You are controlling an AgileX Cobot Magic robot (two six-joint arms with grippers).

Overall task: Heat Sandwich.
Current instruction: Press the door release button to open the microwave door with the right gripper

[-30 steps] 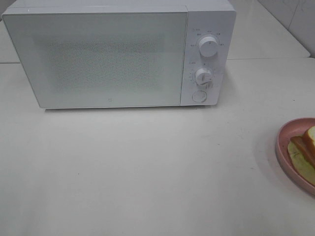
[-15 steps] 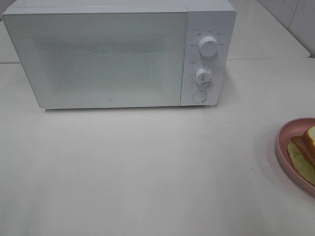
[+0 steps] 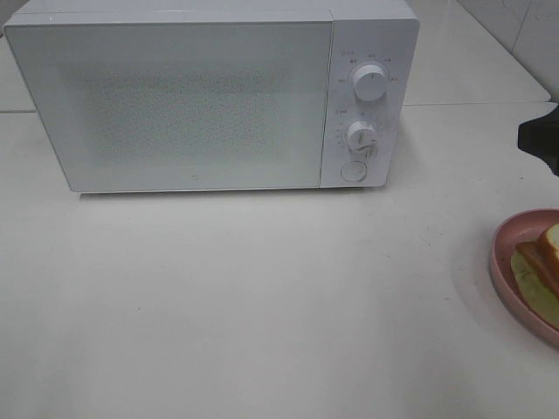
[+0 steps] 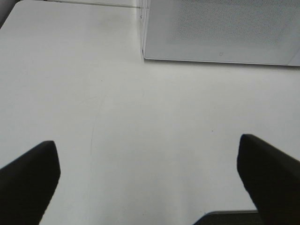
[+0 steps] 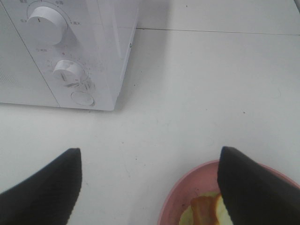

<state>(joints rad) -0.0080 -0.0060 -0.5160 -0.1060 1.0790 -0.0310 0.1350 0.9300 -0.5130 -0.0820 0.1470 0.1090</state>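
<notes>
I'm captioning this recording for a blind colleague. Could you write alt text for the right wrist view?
The right gripper, jaws wide apart and empty, hangs over a white table close to a pink plate holding a sandwich. Beyond stands a white microwave showing one dial, a second dial and a round button.

A dark part of the right tool [image 3: 541, 138] now juts into the high view at its right edge, beyond the pink plate [image 3: 505, 237]; earlier pictures show none there.
</notes>
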